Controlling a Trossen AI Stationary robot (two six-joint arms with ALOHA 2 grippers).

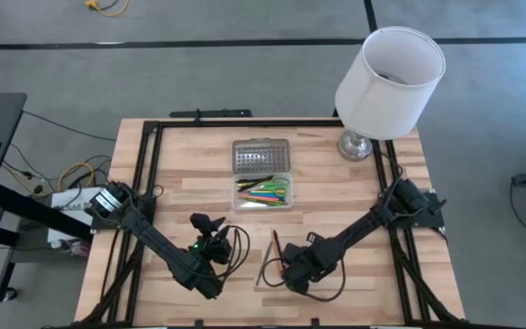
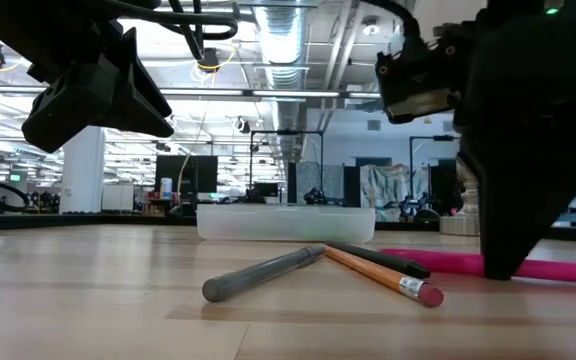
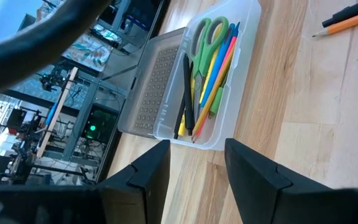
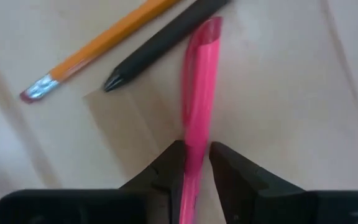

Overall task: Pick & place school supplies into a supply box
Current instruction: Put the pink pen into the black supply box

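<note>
The supply box (image 1: 262, 193) stands at the table's far middle, its ribbed grey lid (image 1: 261, 155) open flat behind it. In it lie green-handled scissors (image 3: 207, 32) and several coloured pens. A grey pen (image 2: 264, 274), an orange pencil (image 2: 383, 276) and a black pen (image 2: 380, 259) lie on the table near its near edge. My right gripper (image 4: 197, 163) is down on a pink highlighter (image 4: 201, 81) beside them and is closing on it. My left gripper (image 3: 195, 168) hovers open above the table, short of the box's near side, and holds nothing. My right gripper has the pink highlighter's barrel (image 4: 196, 140) between its two fingers, at about mid-length. The fingers come from above, pointing down, and stand across the barrel. The highlighter (image 2: 568, 269) lies flat on the table top.
A white lamp (image 1: 387, 80) with a metal foot stands at the table's far right corner. A black frame (image 1: 150, 155) runs along the table's edges. Bare wood lies between the box and the loose pens.
</note>
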